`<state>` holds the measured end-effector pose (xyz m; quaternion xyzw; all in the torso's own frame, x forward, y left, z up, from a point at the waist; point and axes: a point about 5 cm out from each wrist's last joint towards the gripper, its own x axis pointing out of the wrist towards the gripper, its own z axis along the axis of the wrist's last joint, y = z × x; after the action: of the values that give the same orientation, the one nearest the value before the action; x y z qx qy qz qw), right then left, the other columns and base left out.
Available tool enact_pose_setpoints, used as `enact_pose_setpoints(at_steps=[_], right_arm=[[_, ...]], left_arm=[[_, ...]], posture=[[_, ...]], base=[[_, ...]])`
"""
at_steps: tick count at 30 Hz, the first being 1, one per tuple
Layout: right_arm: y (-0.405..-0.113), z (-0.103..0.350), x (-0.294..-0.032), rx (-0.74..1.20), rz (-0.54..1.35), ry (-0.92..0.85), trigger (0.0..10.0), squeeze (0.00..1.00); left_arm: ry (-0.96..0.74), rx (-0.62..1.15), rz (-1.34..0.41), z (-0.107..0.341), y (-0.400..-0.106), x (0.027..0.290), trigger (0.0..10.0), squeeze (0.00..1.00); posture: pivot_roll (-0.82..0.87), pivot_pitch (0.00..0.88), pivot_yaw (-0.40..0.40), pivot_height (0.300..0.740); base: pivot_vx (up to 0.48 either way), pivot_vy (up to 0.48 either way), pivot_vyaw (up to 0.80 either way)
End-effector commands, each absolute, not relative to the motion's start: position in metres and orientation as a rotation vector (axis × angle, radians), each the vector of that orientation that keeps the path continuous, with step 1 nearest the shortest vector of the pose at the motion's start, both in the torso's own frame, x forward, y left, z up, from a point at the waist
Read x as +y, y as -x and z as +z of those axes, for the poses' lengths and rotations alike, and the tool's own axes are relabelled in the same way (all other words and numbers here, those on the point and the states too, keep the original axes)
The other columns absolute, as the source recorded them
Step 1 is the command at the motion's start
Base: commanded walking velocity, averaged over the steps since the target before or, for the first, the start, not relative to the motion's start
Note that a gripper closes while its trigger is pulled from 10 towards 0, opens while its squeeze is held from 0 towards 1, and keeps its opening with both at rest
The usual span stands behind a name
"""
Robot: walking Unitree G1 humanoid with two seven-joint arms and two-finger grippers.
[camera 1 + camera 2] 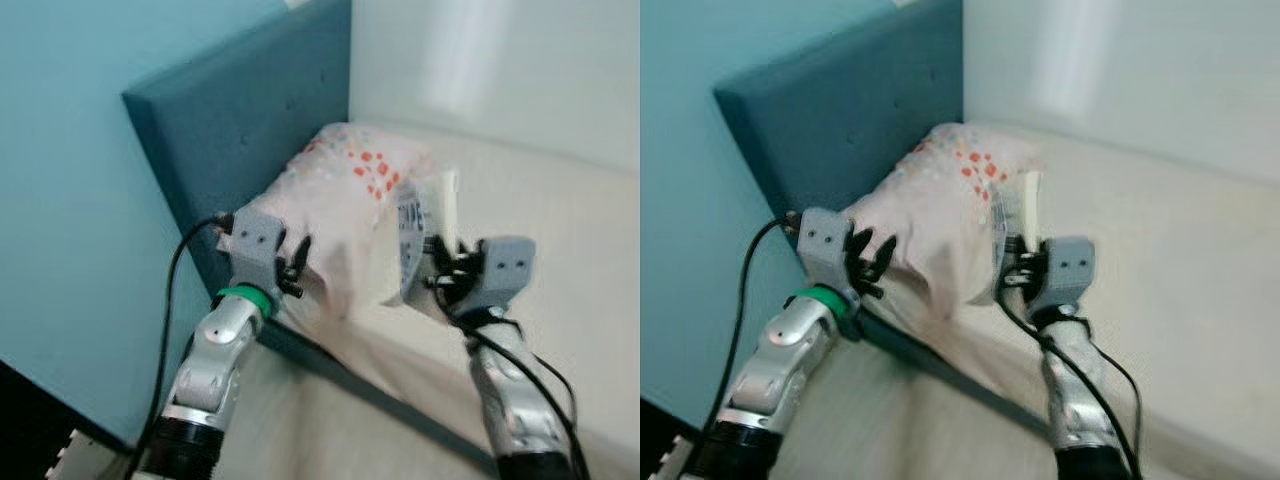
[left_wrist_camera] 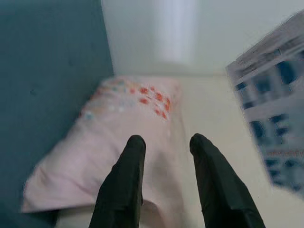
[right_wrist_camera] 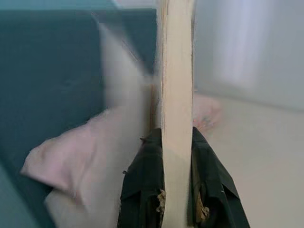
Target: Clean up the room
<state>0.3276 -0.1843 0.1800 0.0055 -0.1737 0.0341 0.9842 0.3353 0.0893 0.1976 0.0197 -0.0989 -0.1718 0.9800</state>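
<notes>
A pink pillow [image 1: 340, 200] with red dots leans against the teal headboard [image 1: 240, 120] at the head of the bed. My left gripper [image 1: 297, 268] is open at the pillow's near left corner, and in the left wrist view its fingers [image 2: 127, 180] are apart over the pillow [image 2: 109, 147] with nothing between them. My right gripper [image 1: 437, 268] is shut on a thin book [image 1: 415, 225] with a blue and white printed cover. It holds the book upright in the air to the right of the pillow, clear of it. In the right wrist view the book [image 3: 176, 95] is edge-on between the fingers.
The cream mattress [image 1: 560, 250] stretches away to the right and back. A white wall [image 1: 500, 60] runs behind the bed and a light blue wall [image 1: 70, 200] stands to the left of the headboard. The views are slightly blurred.
</notes>
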Motion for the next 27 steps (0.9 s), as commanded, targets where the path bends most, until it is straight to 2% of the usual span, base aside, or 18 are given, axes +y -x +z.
enact_pose_setpoints(at_steps=[1, 22, 27], right_arm=[[-0.3265, 0.1833, -0.1757, -0.376, 0.093, -0.032, 10.0, 0.0], [-0.3267, 0.1835, -0.1774, -0.376, 0.083, -0.04, 10.0, 0.0], [-0.3269, 0.184, -0.1784, -0.378, 0.077, -0.04, 10.0, 0.0]], left_arm=[[-0.043, -0.172, -0.324, 0.1898, -0.3348, 0.0965, 10.0, 0.0], [-0.043, -0.167, -0.336, 0.1888, -0.3341, 0.0951, 10.0, 0.0], [-0.042, -0.168, -0.339, 0.189, -0.3339, 0.0943, 10.0, 0.0]], posture=[[-0.16, 0.074, 0.111, 0.708], [-0.16, 0.079, 0.115, 0.708], [-0.16, 0.08, 0.116, 0.708]], base=[[0.431, 0.0, -0.46], [0.421, 0.0, -0.72], [0.406, 0.0, 0.0]])
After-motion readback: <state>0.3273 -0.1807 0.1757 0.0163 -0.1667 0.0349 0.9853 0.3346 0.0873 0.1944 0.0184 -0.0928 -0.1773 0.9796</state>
